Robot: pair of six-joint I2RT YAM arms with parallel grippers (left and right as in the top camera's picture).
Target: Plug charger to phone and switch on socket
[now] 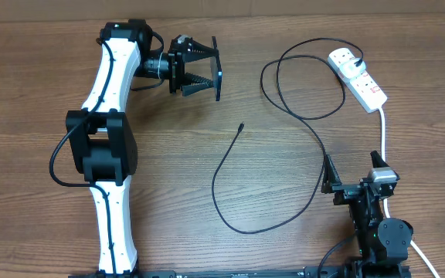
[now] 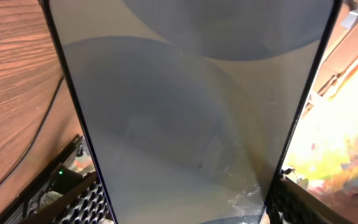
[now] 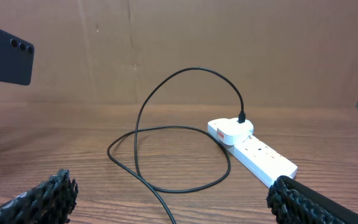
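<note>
Looks like a robotics lab / test bench, not a home. Bare wood-grain table (image 1: 37,93) fills the overhead frame, w/ two robot arms coming up from the bottom edge: left arm (image 1: 110,154) at left, right arm (image 1: 373,220) lower right. Plain brown cardboard backdrop (image 3: 229,37) spans the top of the right wrist view. Socket (image 1: 359,77) upper right, charger (image 1: 213,184) plugged in, cable end loose mid-frame.

Phone (image 2: 185,124) a blurred grey expanse in the left wrist view, top and bottom off-frame.
</note>
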